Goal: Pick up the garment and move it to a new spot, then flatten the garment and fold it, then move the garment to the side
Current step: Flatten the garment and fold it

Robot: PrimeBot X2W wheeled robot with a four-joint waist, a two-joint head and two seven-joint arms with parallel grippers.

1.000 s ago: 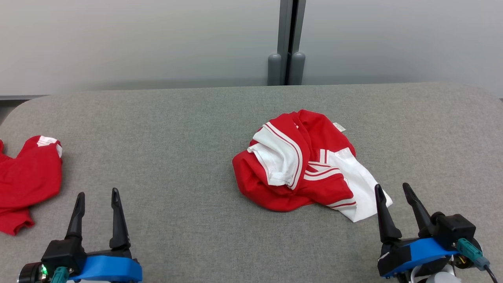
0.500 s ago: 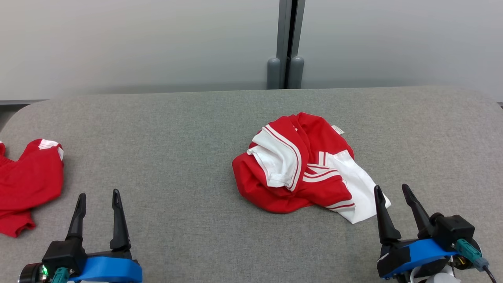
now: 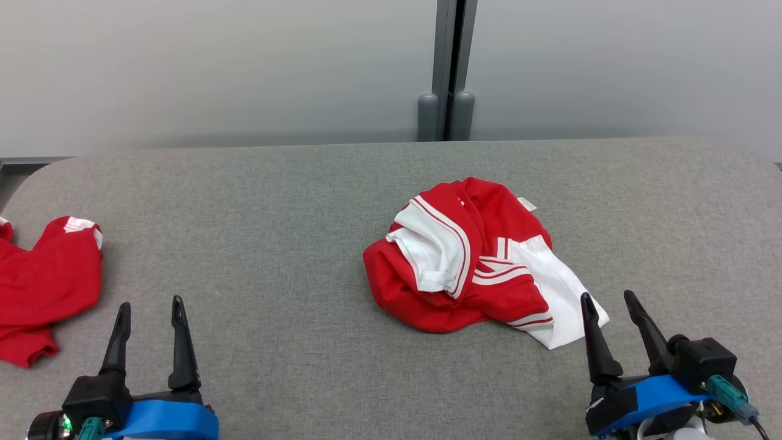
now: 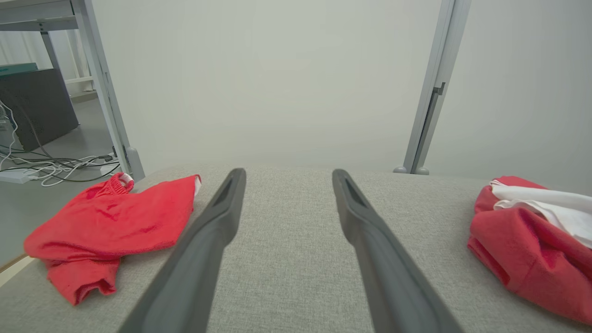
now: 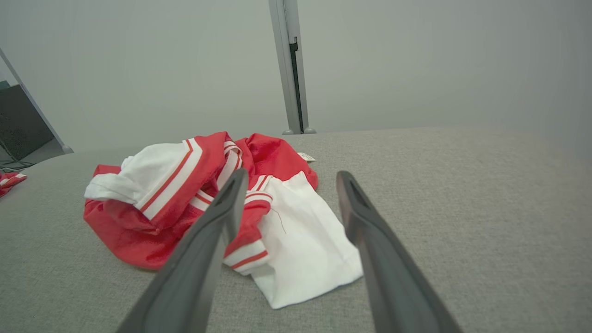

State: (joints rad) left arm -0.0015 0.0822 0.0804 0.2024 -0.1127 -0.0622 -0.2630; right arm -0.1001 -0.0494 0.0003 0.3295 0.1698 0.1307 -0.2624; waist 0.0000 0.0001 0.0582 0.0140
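Spread wide and holding nothing: left gripper (image 3: 151, 301) and right gripper (image 3: 606, 294), above the grey fabric table (image 3: 275, 244). Just beyond the right one, crumpled mid-table: red-and-white jersey (image 3: 464, 263), small white tag (image 3: 526, 203) unreadable. Well apart by the left edge, red shorts (image 3: 49, 275); behind, grey partition post (image 3: 449, 67).

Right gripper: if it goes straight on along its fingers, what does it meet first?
Can't be told. The white panel of the garment lies between the right gripper's open fingers in the right wrist view, but the gripper's height over the cloth is unclear, so it might meet the panel or skim past.
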